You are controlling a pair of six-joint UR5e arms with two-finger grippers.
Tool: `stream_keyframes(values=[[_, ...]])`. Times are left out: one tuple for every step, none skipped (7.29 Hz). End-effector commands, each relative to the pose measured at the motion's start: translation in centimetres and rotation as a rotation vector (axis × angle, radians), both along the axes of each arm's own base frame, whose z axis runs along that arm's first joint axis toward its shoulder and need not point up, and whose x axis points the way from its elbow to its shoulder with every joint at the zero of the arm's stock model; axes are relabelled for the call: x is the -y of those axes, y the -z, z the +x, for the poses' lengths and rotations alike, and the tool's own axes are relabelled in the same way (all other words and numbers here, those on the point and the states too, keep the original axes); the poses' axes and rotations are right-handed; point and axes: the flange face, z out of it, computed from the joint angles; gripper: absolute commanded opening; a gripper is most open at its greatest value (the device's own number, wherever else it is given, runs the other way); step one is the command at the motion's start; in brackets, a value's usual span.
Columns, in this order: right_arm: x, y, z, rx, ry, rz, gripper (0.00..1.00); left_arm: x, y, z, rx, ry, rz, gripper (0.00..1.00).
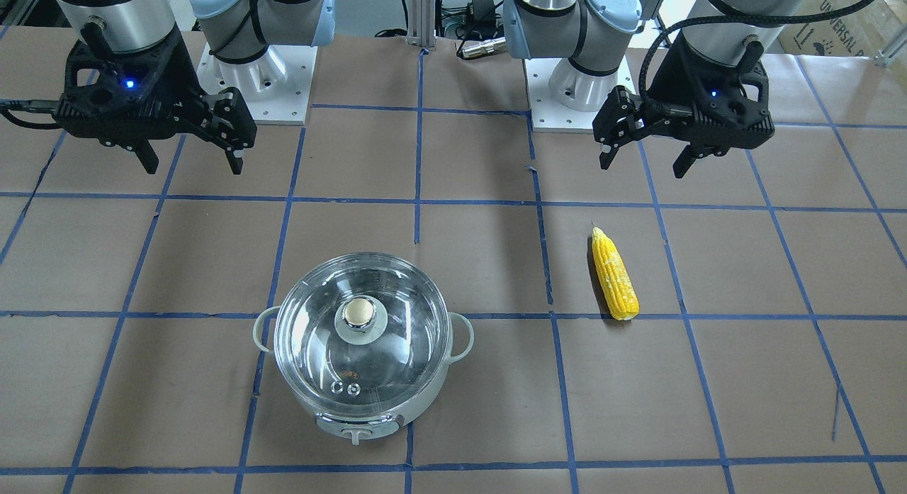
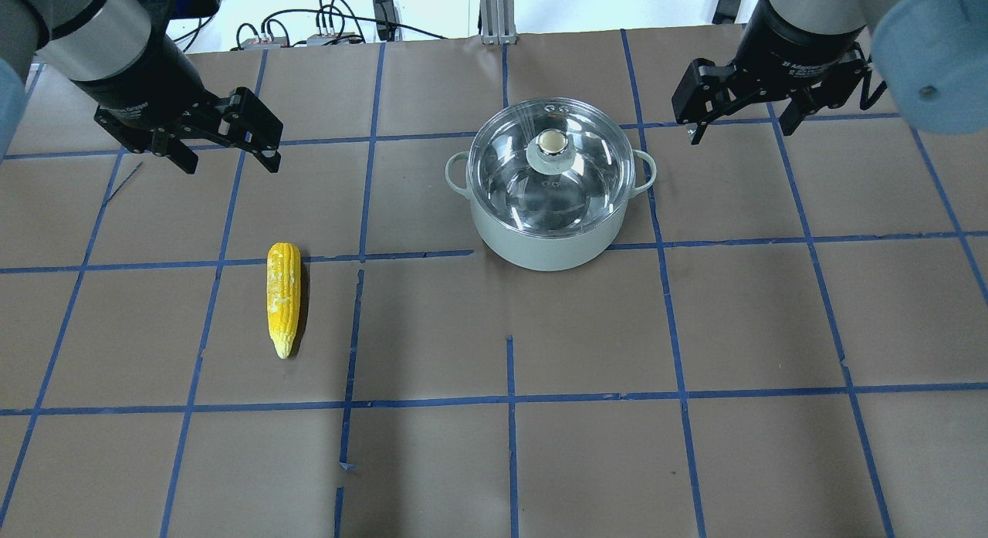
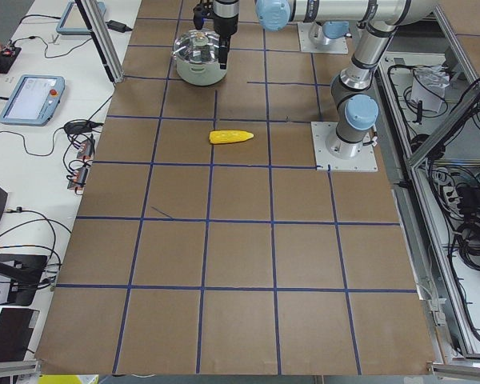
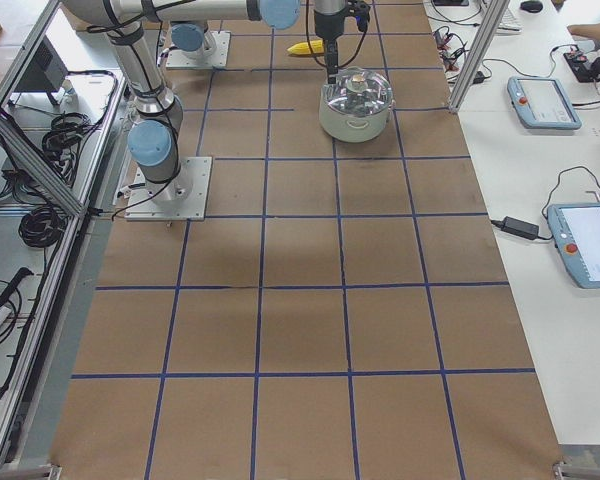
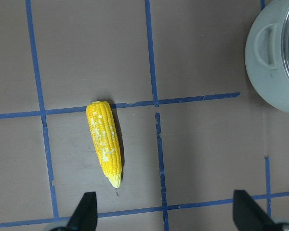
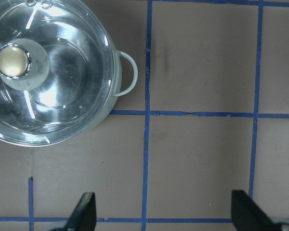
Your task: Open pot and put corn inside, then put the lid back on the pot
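nearest the robot, the corn lies flat on the bench on the robot's left side, tip toward the robot. farther out stands the pot with the lid seated on it, well apart from the corn. only the front-facing view shows the pot's control tab. both things sit well in from the bench edges. beyond them, the left tool and right tool hang above the bench, fingers spread wide, gripping nothing.

Lid on pot; corn well apart, robot's left.
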Motion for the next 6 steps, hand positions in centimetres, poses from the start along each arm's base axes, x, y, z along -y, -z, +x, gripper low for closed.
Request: stream_keyframes(values=[[0.2,0.2,-0.1,0.000,0.001,0.005,1.00,0.1,0.0,0.9,0.022,0.125,-0.005,1.00],[0.1,0.5,0.0,0.004,0.009,0.008,1.00,1.1,1.6,4.2,0.021,0.214,0.022,1.00],[0.7,1.0,0.6,0.019,0.021,0.005,1.00,2.4,4.9,7.3,0.013,0.191,0.025,1.00],[1.1,1.9,2.1,0.029,0.010,0.014,1.00,3.4,8.1,8.7,0.011,0.166,0.023,1.00],[2.8,2.8,4.3,0.036,-0.029,-0.038,1.00,5.1,11.4,9.1,0.022,0.155,-0.008,1.00],[3.4,3.9,6.5,0.038,-0.059,-0.032,1.00,6.7,14.0,9.5,0.033,0.151,-0.043,1.00]])
